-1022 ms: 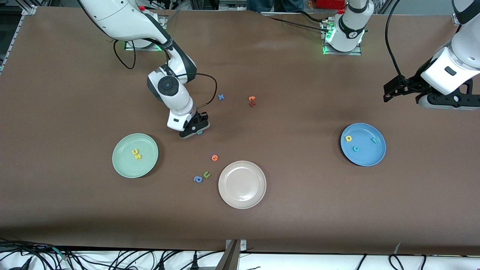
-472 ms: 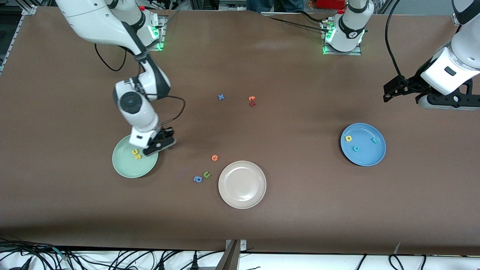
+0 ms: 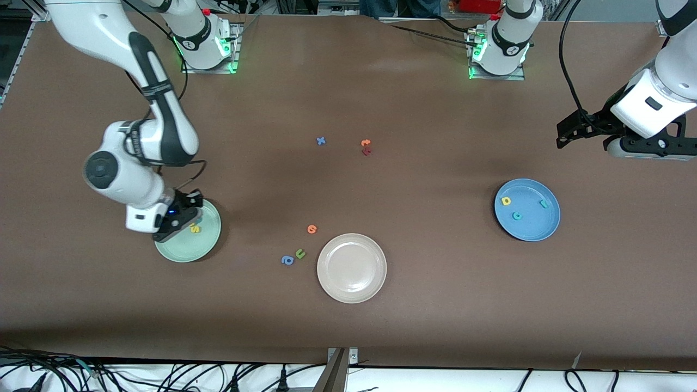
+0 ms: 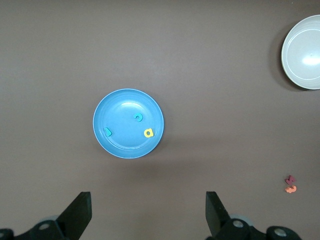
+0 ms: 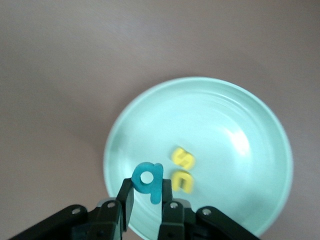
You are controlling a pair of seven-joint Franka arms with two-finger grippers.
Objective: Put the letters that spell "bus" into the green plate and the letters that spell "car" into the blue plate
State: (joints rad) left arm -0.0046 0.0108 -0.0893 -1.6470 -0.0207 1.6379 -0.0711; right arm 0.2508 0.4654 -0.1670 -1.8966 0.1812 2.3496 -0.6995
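My right gripper [image 3: 179,220] hangs over the green plate [image 3: 204,245], shut on the teal "b" [image 5: 148,181]. On that plate [image 5: 240,130] lie the yellow "s" [image 5: 183,158] and yellow "u" [image 5: 182,181]. The blue plate [image 3: 536,228] toward the left arm's end holds the yellow "a" [image 3: 506,201], the teal "c" [image 3: 516,215] and the teal "r" [image 3: 543,203]. My left gripper [image 3: 563,137] waits open in the air near the table's edge at the left arm's end; its wrist view shows the blue plate [image 4: 120,147] with those three letters.
A beige plate [image 3: 351,268] sits near the table's middle, nearer the front camera. Beside it lie a green "u" [image 3: 300,253], a blue "a" [image 3: 287,260] and an orange letter [image 3: 311,228]. Farther back are a blue "x" [image 3: 321,141] and orange and red letters [image 3: 366,146].
My right arm has carried the teal "b" from the table's middle toward the right arm's end, to above the green plate. The left arm has not moved.
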